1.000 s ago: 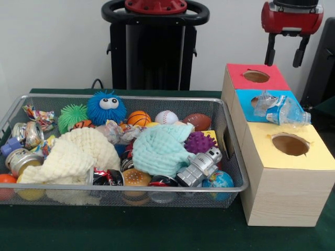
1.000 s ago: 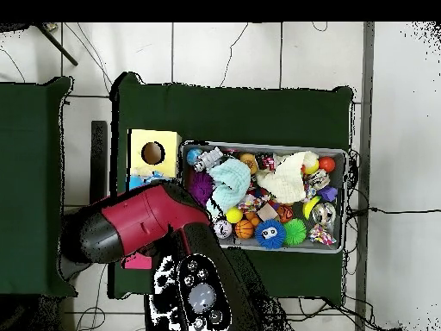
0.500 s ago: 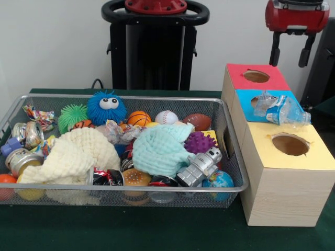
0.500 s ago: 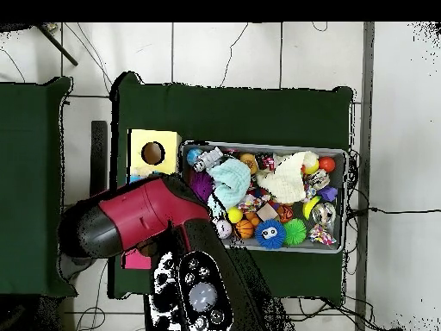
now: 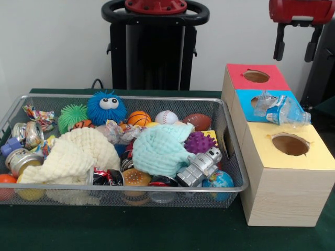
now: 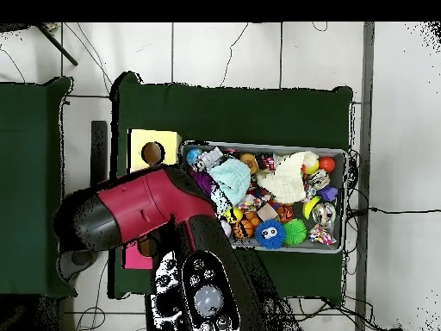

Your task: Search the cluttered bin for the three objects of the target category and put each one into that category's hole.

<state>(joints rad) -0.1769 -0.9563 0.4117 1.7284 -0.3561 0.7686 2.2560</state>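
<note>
The silver wire-mesh bin (image 5: 131, 186) is full of toys, cloths and cans. Crumpled printed wrappers lie in it at the far left (image 5: 39, 116), near the left cans (image 5: 46, 146) and in the middle (image 5: 118, 130). A clear crumpled plastic bottle with a blue label (image 5: 282, 110) lies on the blue-topped box, over its hole. The red-topped box's round hole (image 5: 256, 76) is uncovered. My gripper (image 5: 297, 51) hangs open and empty high above the red box, its top cut off by the picture's edge. In the overhead view my arm (image 6: 142, 211) hides the gripper and most of the boxes.
The yellow-topped box (image 5: 285, 172) stands nearest the camera, with the blue-topped one (image 5: 246, 102) behind it. In the bin are a cream cloth (image 5: 73, 154), a mint cloth (image 5: 159, 149), a blue googly-eyed ball (image 5: 106, 108), a toy robot (image 5: 201, 166) and crushed cans (image 5: 23, 157). The robot's pedestal (image 5: 154, 47) stands behind.
My gripper has risen and drifted slightly toward the picture's right above the red box, staying open and empty. In the overhead view the arm has swung a little. The bin and the bottle are unchanged.
</note>
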